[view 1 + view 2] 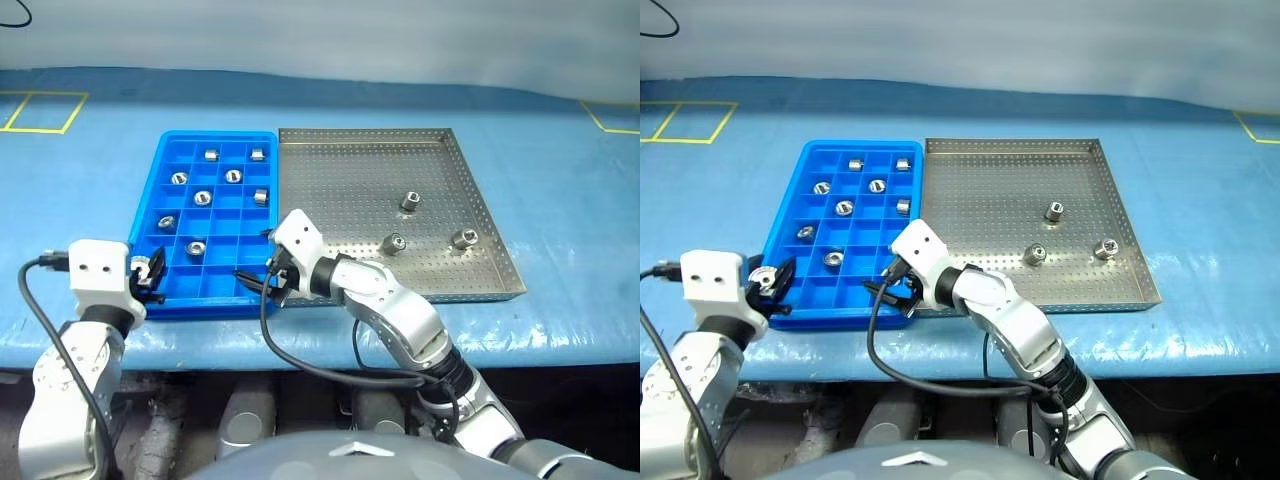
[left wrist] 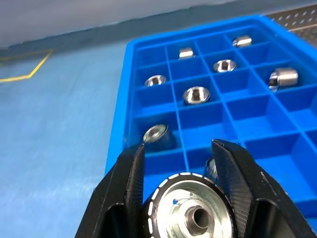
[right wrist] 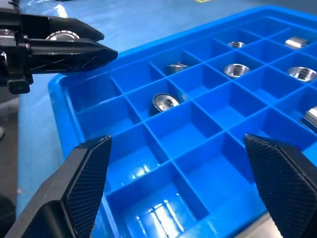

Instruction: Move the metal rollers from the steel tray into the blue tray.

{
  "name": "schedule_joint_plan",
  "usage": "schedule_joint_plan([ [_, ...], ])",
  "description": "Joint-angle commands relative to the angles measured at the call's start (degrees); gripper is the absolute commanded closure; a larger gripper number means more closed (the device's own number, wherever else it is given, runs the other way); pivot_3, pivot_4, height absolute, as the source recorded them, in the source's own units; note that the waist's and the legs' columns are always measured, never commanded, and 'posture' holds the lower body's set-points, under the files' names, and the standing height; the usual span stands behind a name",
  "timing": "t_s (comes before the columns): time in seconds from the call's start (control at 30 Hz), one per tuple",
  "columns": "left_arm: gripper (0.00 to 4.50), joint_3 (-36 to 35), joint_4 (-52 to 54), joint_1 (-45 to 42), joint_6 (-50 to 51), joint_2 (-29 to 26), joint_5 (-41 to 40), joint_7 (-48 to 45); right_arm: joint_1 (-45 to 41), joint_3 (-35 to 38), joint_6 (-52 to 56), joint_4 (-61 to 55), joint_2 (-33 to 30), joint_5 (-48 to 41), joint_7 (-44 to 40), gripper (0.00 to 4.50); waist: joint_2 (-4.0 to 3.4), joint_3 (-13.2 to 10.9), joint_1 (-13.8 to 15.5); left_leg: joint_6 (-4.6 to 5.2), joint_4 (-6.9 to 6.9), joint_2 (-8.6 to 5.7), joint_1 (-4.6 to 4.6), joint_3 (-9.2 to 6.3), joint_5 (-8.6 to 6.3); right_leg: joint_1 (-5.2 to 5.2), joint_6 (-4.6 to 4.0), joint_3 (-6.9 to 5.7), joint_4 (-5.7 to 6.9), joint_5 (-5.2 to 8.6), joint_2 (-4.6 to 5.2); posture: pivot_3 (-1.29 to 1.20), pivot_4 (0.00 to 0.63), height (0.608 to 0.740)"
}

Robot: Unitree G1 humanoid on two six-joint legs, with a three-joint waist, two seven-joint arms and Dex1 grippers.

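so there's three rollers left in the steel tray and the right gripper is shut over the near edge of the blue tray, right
Not quite. Three metal rollers do remain in the steel tray, and the right gripper is over the near edge of the blue tray, but it is open. The right wrist view shows its fingers spread wide apart with nothing between them.

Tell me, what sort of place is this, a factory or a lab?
Probably a test bench in a lab or workshop, not a running factory. A table under a blue cover holds a steel tray and a blue tray for sorting small metal rollers, and yellow tape squares mark the cover.
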State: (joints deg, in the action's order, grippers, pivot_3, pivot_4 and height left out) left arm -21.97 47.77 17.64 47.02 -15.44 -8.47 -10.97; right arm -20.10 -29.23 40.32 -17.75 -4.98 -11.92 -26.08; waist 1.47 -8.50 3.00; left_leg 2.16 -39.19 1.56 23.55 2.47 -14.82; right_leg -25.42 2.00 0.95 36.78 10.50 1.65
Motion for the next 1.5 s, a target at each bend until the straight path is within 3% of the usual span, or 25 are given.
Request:
schedule_joint_plan([
  [0.03, 2.61, -0.45, 1.31, 0.82, -3.05, 1.05, 0.87, 1.55, -0.87, 0.03, -1.59, -0.46, 0.49, -0.21, -1.05, 0.00, -0.01, 0.00, 0.45, -0.01, -0.01, 0.00, -0.01, -0.03, 0.00, 0.00, -0.01, -0.04, -0.01, 0.01, 0.00, 0.25, 0.150, 0.740],
  [0.47, 2.61, -0.71, -7.81, -2.89, -8.48, 1.19, -0.63, 0.77, 2.16, 1.54, -0.18, -3.42, 0.22, 0.08, 1.91, 0.00, -0.04, -0.02, 1.27, -0.04, 0.04, 0.03, 0.07, -0.15, -0.02, -0.03, -0.14, -0.24, -0.02, 0.09, 0.02, 0.25, 0.150, 0.740],
  [0.5, 2.61, -0.34, -8.61, -3.70, -8.54, 1.12, -0.56, 0.80, 2.31, 1.83, -0.07, -3.50, 0.20, -0.06, 2.06, 0.00, -0.04, -0.02, 1.28, -0.04, 0.05, 0.02, 0.07, -0.15, -0.02, -0.03, -0.14, -0.24, -0.03, 0.09, 0.03, 0.16, 0.150, 0.740],
  [0.7, 2.61, 0.65, -9.59, -5.40, -7.27, 0.24, -2.64, -0.53, 3.05, 2.45, 0.32, -4.43, 0.04, -0.08, 3.08, 0.00, -0.04, -0.03, 0.30, -0.04, 0.04, 0.02, 0.07, -0.14, -0.02, -0.02, -0.14, -0.24, -0.04, 0.09, 0.03, 0.16, 0.150, 0.740],
  [0.73, 1.87, 0.49, -9.29, -5.48, -6.98, 0.21, -3.11, -0.65, 3.13, 2.59, 0.37, -4.56, 0.05, -0.08, 3.26, 0.00, -0.04, -0.03, 0.12, -0.04, 0.04, 0.02, 0.07, -0.14, -0.02, -0.03, -0.14, -0.24, -0.04, 0.09, 0.04, 0.16, 0.150, 0.740],
  [0.93, 0.02, -0.32, -5.91, -9.22, -6.08, -0.33, -7.19, -1.25, 3.81, 4.76, 1.29, -6.60, -0.22, -0.43, 4.59, 0.00, -0.04, -0.03, -0.33, -0.04, 0.05, 0.03, 0.07, -0.17, -0.02, -0.02, -0.15, -0.26, -0.02, 0.10, 0.02, 0.11, 0.150, 0.740],
  [1.0, 0.02, 2.22, -5.70, -12.39, -6.70, -0.93, -8.21, -2.31, 4.21, 7.25, 2.05, -8.27, -1.05, -0.41, 5.57, 0.00, -0.04, -0.03, -0.32, -0.06, 0.02, 0.02, 0.08, -0.20, 0.00, 0.00, -0.15, -0.27, -0.02, 0.10, 0.02, 0.08, 0.150, 0.740],
  [1.1, 0.02, 12.91, -10.31, -18.72, -11.71, -0.45, -6.70, -5.82, 5.78, 14.51, 4.24, -10.43, -3.29, 0.91, 9.38, 0.00, -0.08, -0.05, -0.50, -0.06, 0.03, 0.01, 0.06, -0.09, -0.01, 0.01, -0.14, -0.20, -0.03, 0.09, 0.05, 0.00, 0.150, 0.740],
  [1.27, 0.02, 27.77, -17.26, -22.81, -14.72, -1.21, -3.82, -10.72, 7.97, 19.26, 8.11, -10.91, -5.81, 3.98, 14.81, 0.00, -0.09, -0.02, -2.64, -0.04, 0.00, -0.10, 0.08, -0.03, -0.01, 0.07, -0.11, -0.10, -0.09, 0.03, 0.06, -0.07, 0.150, 0.740],
  [1.5, 0.02, 35.28, -21.86, -23.34, -17.60, -2.74, -4.36, -18.13, 10.09, 22.10, 10.96, -9.55, -3.10, 5.03, 19.44, 0.00, -0.12, -0.04, -6.77, -0.03, 0.14, 0.05, 0.04, 0.04, -0.02, -0.13, -0.26, 0.05, 0.05, 0.12, -0.28, -0.13, 0.150, 0.740],
])
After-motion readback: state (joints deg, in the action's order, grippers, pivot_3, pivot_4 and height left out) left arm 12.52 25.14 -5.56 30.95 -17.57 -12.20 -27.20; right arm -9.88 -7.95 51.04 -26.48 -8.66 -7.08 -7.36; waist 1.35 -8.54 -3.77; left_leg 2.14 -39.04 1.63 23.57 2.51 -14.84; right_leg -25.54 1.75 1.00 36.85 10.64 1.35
